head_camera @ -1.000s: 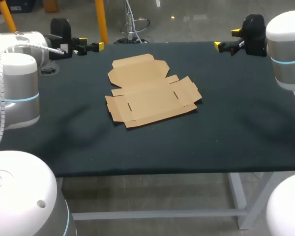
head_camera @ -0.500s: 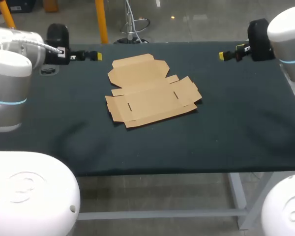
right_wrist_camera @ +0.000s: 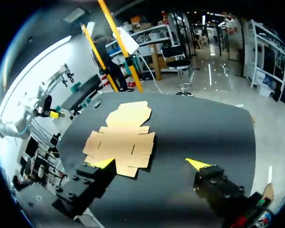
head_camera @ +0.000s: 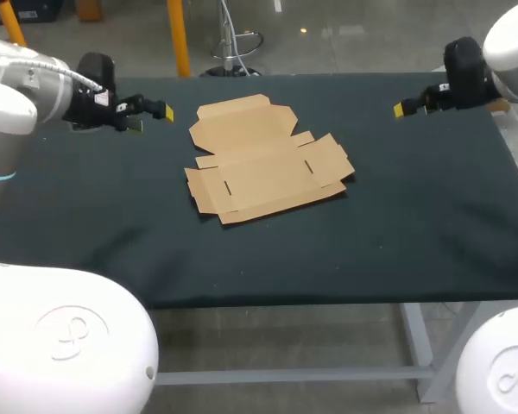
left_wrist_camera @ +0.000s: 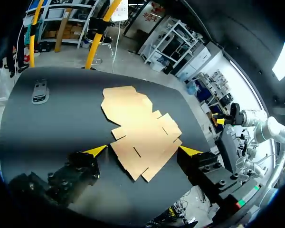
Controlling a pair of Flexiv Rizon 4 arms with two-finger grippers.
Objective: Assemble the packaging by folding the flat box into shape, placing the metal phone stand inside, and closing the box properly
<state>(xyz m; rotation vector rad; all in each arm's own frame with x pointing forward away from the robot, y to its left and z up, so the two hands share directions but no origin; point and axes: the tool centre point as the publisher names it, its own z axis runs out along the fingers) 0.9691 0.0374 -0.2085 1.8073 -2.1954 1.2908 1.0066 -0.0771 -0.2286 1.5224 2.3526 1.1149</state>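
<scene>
One flat box (head_camera: 268, 159) (plain cardboard, flaps spread out) lies unfolded near the middle of the dark surface (head_camera: 397, 233), a little toward 12 o'clock. The left pincer (head_camera: 152, 119) hovers at the box's 10 o'clock, wide open and empty. The right pincer (right_wrist_camera: 149, 163) hangs at its 2 o'clock, well apart, likewise wide open, holding nothing.

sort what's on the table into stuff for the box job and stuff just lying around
For the job: flat brown cardboard box blank; left gripper, open; right gripper, open.
Lying about: small grey flat object near the black table edge, apart from the box; might be the stand, cannot tell.
</scene>
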